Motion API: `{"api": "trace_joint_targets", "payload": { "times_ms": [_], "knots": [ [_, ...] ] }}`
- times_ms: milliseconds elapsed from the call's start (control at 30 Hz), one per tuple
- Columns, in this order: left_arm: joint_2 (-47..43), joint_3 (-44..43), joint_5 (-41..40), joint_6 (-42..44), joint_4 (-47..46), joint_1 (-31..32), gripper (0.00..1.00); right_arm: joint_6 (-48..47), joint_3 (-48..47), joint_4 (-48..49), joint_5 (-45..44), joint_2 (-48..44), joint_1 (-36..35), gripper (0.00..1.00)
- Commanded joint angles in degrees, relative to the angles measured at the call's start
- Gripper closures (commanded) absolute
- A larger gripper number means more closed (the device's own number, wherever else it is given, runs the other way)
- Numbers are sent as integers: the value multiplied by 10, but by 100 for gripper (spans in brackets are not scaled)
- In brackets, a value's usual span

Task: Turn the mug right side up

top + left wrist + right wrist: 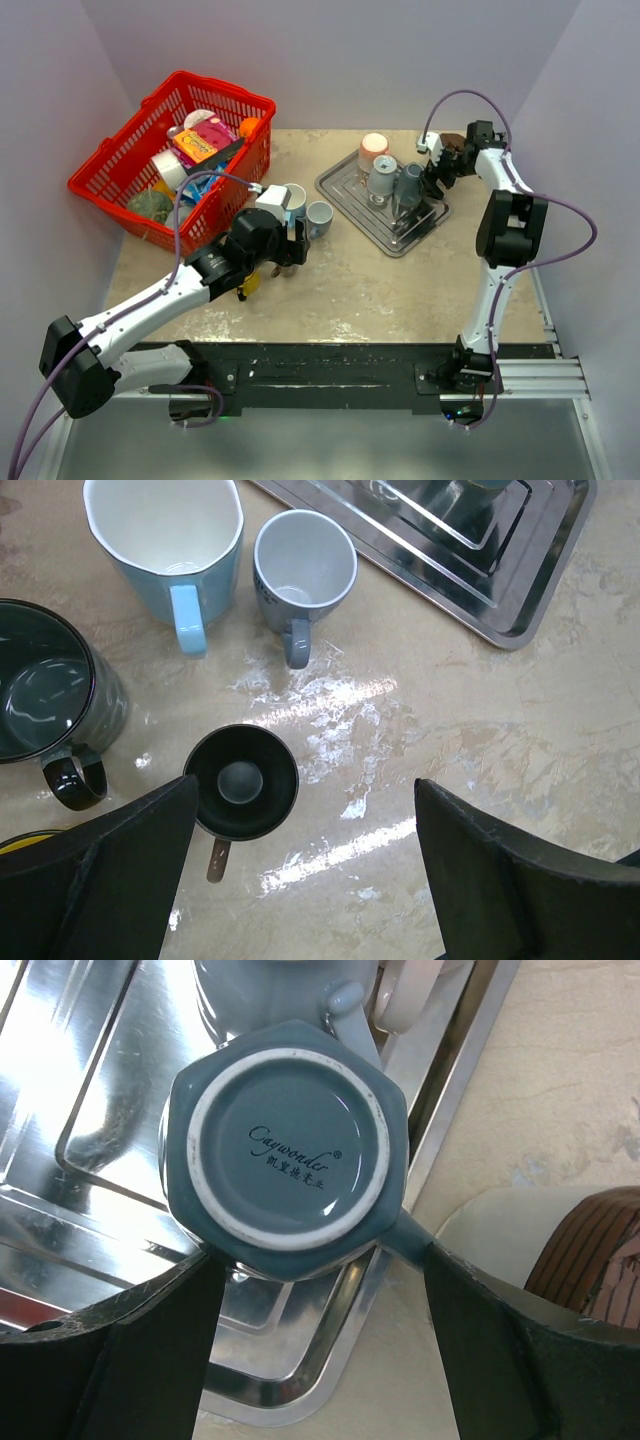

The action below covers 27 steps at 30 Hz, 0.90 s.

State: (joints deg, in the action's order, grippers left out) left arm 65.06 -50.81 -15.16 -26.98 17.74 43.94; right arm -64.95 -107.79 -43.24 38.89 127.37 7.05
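Script on the upturned bottom of the blue-grey mug (288, 1150) reads "Caywonder", with a line of smaller characters beneath it that are too fine to make out. The mug stands upside down on the metal tray (90, 1080), its six-sided base and white foot ring facing the right wrist camera and its handle pointing to the lower right. The right gripper (322, 1252) hangs over it with its jaws apart, one finger on each side. The fingers seem to sit right at the mug's wall and handle, though contact cannot be confirmed. Two more mugs crowd behind it on the tray.

The left gripper (305, 800) hovers above the table (380, 290) with its jaws spread wide and nothing between them. Just beside its left finger a small black cup (240, 783) stands upright. Beyond it stand a light blue mug (165, 540), a grey mug (303, 565) and a dark glass mug (50, 695), all open side up.

The table has a beige, stone-look top, glossy and smeared with white scuffs. A red basket (110, 175) of packets sits at the far left corner, their printing unreadable from the top camera. Pale lilac walls (330, 60) close in the table on three sides.
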Motion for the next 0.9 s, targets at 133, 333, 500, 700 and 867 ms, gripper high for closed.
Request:
{"api": "trace_joint_targets", "payload": {
  "times_ms": [133, 333, 500, 700, 867],
  "knots": [
    [2, -20, 5, -7, -17, 0, 7, -44, 46, -28, 94, -52, -9, 21],
    [0, -11, 11, -8, -23, 0, 7, -48, 126, -23, 85, -105, -10, 23],
    [-2, -3, 15, -9, -27, 0, 7, -54, 157, -15, 69, -133, -10, 25],
    [0, 0, 18, -12, -32, 0, 7, -22, 166, 65, 37, -140, -10, 28],
    [4, -3, 18, -14, -33, 1, 7, 9, 191, 175, 25, -145, -14, 28]
  ]
}}
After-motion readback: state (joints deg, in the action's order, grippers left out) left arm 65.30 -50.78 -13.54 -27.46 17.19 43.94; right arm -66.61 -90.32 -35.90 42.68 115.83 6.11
